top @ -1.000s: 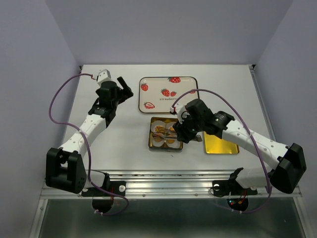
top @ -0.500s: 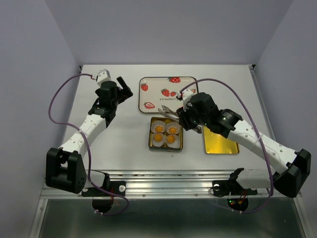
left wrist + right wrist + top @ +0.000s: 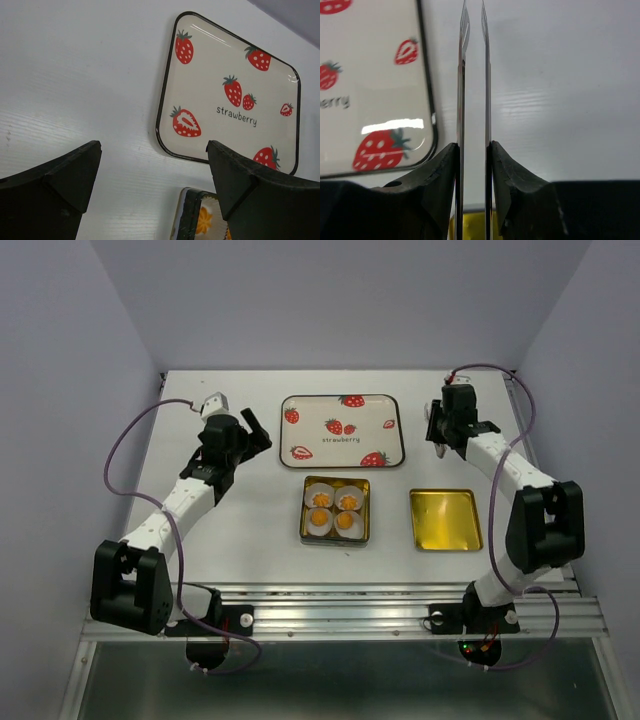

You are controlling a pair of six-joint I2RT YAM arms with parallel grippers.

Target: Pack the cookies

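Four small orange-yellow cookies (image 3: 321, 501) sit in white paper cups inside the square tin (image 3: 303, 512) at the table's middle. One cookie (image 3: 204, 221) and the tin's corner (image 3: 183, 220) show at the bottom of the left wrist view. My left gripper (image 3: 258, 430) (image 3: 153, 150) is open and empty, left of the strawberry plate. My right gripper (image 3: 440, 430) (image 3: 473, 147) is shut on thin metal tongs (image 3: 461, 75), hovering at the back right, just right of the plate and well away from the tin.
A white strawberry-print plate (image 3: 342, 410) (image 3: 225, 75) (image 3: 370, 75) lies behind the tin with nothing on it. A gold tin lid (image 3: 446, 519) (image 3: 472, 227) lies right of the tin. The table's back edge and walls are close to the right arm.
My right arm has left the tin and swung to the back right with the tongs. All four cookies in the tin are now uncovered. The left arm barely shifted.
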